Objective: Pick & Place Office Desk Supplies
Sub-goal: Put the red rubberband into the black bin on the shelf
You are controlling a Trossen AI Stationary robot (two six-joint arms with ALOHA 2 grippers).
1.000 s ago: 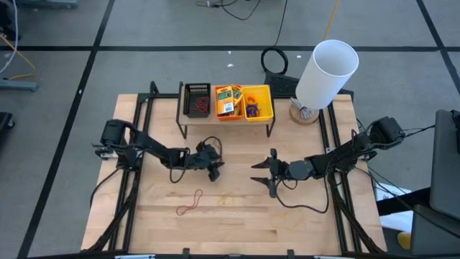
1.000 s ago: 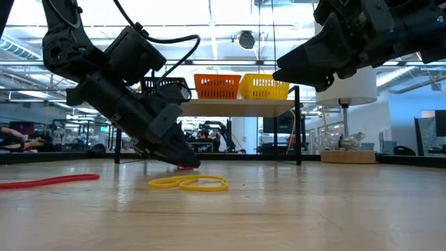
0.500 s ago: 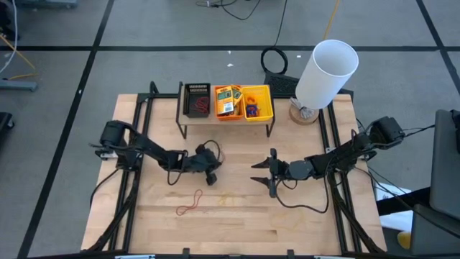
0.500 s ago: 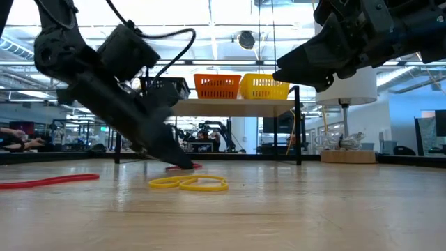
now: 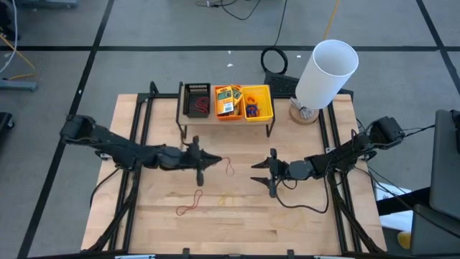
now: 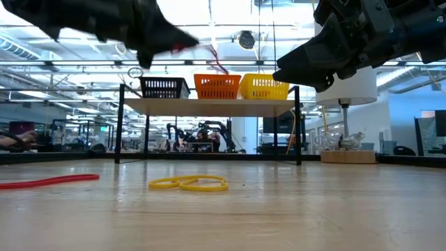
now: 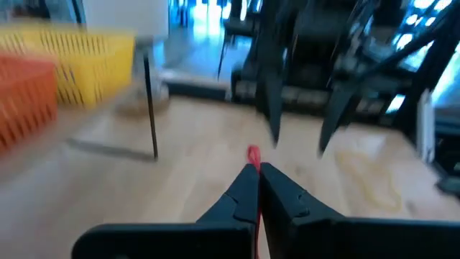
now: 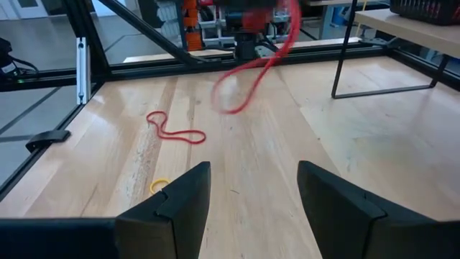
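My left gripper [image 5: 213, 160] is raised over the middle of the table, shut on a red rubber band [image 5: 228, 167] that dangles from its tips. The same hanging band [image 8: 251, 68] shows in the right wrist view. Facing it from the right, my right gripper [image 5: 260, 177] stands open with nothing between its fingers [image 8: 180, 198]. A second red band [image 5: 190, 205] and a yellow band [image 5: 226, 198] lie flat on the wood nearer the front. Yellow packs [image 5: 227, 96] lie in the orange bin [image 5: 219, 113]. My left gripper pinches the red band's upper end [image 7: 253, 153] between its two fingertips. The fingers reach out from the table's left, about level. The band hangs as a slack loop [image 6: 217, 61] below and beyond the tips, clear of the table.
A low shelf [image 5: 188, 121] at the back carries a black bin [image 5: 197, 99], the orange bin and a yellow bin [image 5: 257, 103] with bands inside. A big white cylinder [image 5: 327, 72] stands at the back right. Bare wood lies along the front edge [image 5: 230, 237].
My left gripper has shut on the red band at the table top, then risen well clear of the table, its arm stretching out. The band has come up with it, lifted off the wood, and swings from the tips.
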